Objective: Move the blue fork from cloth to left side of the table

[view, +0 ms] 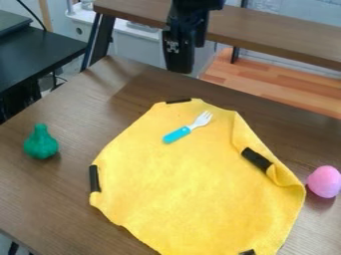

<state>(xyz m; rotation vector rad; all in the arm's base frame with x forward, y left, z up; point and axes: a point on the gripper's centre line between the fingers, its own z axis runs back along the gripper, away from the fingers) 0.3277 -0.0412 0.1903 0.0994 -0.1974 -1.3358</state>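
Note:
The blue fork [178,134] lies on the upper part of the yellow cloth [193,184], its blue handle toward the lower left and its pale tines toward the upper right. My black gripper [180,62] hangs at the top of the view, above the far edge of the brown table [47,194], apart from the fork and higher than the cloth. The left side of the table lies beyond the cloth's left edge.
A green pear-shaped object [41,143] stands on the table's left part. A pink egg-shaped object [324,182] sits at the right, close to the cloth's folded right edge. Black strips [94,178] show along the cloth's edges. Behind the table stands a brown bench [279,37].

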